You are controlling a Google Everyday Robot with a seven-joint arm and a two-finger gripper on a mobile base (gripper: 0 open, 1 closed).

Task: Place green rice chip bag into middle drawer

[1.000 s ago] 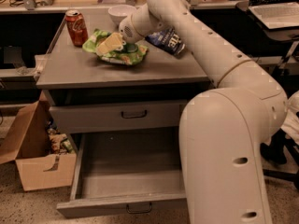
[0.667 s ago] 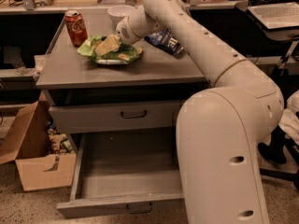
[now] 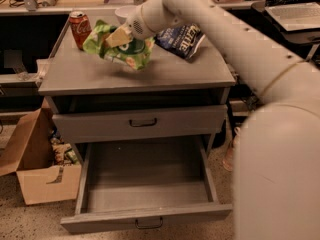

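Tan fingers (image 3: 119,35) of the white arm's gripper (image 3: 113,39) pinch the crinkly bright-green rice chip bag (image 3: 131,54) just over the grey cabinet top (image 3: 190,70), upper left of frame. The bag's long axis slants from upper left down to lower right. The wide grey metal middle drawer (image 3: 150,215) stands open at lower centre.

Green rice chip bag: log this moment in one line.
gripper: above cabinet top, shut on green rice chip bag | middle drawer: open

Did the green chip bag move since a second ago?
Yes. The green chip bag, held in the gripper, has shifted a little toward the red can and looks raised off the cabinet top.
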